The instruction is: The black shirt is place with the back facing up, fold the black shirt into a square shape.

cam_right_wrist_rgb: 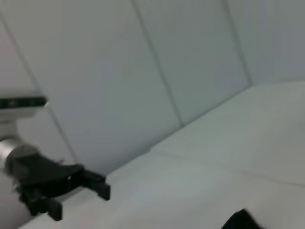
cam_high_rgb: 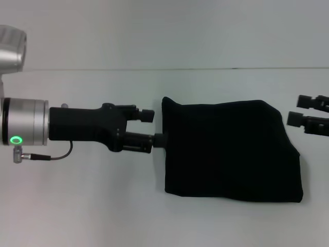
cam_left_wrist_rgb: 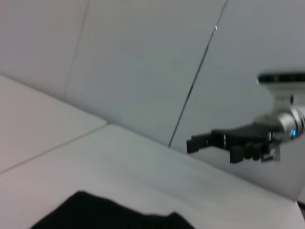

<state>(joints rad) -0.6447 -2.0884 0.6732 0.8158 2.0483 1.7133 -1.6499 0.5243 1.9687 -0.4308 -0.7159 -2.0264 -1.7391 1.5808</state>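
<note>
Black shirt (cam_high_rgb: pixel 231 149): we find it folded mid-surface (cam_high_rgb: pixel 92 206); soft, light, limp, best pinched at an edge. Left gripper (cam_high_rgb: pixel 154 127) parted beside its left edge; right gripper (cam_high_rgb: pixel 297 109) parted, clear.

A white table (cam_high_rgb: pixel 103 206) meets a pale panelled wall (cam_left_wrist_rgb: pixel 143 57) — thin seams between panels.

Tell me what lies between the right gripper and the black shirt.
Only bare white table, head view: the right gripper sits apart from the folded black fabric shirt.
</note>
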